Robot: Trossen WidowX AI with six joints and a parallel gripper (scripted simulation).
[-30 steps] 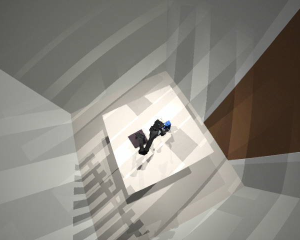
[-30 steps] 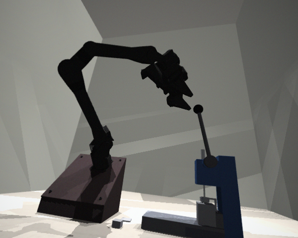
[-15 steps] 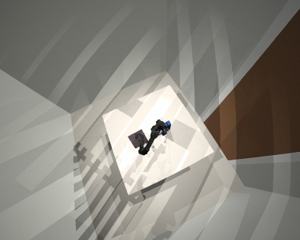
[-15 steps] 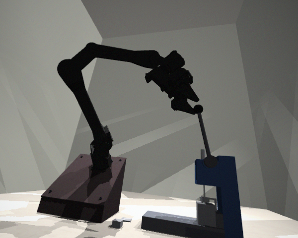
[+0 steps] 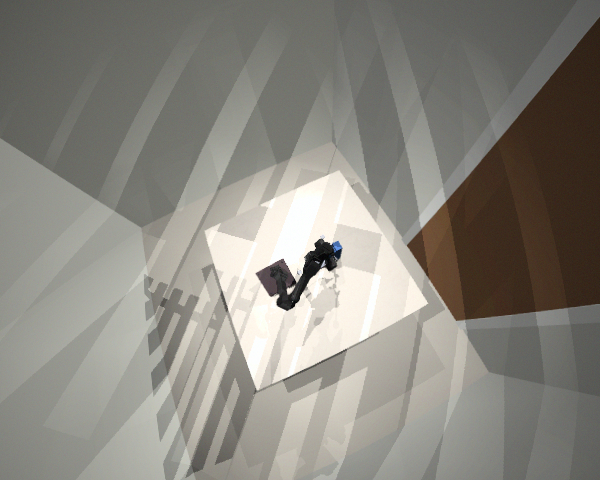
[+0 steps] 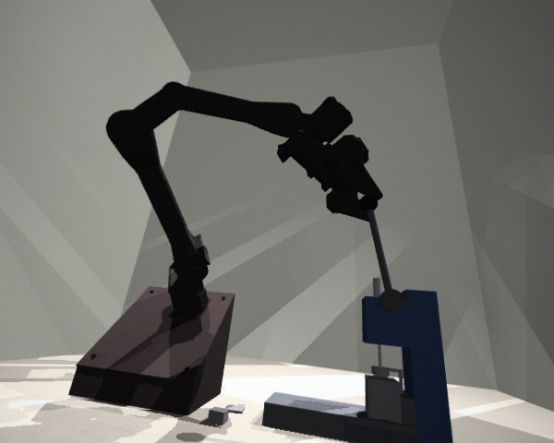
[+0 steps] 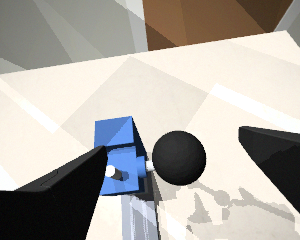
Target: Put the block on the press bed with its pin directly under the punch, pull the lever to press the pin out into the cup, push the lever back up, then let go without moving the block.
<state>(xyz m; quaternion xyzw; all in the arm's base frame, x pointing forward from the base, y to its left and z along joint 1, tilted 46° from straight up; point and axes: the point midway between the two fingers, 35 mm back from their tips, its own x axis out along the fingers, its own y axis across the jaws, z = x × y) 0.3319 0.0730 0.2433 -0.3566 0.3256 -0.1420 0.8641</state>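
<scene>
Block (image 6: 383, 398) on the bed (image 6: 310, 415) (image 7: 139, 220), below the punch (image 6: 379, 354); can't tell if the pin is dead under it. Lever (image 6: 379, 250) (image 7: 149, 166) up, so likely time to get set for the push down. Gripper (image 5: 332, 259) (image 6: 375, 208) (image 7: 171, 142) up at the knob (image 6: 367, 203) (image 7: 179, 158), jaws wide apart, one on each side, with no grip on it. Next, seems best to close on the knob, then pull down in a smooth curve.

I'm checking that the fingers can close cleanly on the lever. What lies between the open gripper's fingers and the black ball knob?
Nothing visible: in the wrist view, bare gaps separate the black gripper from the black ball knob.
</scene>
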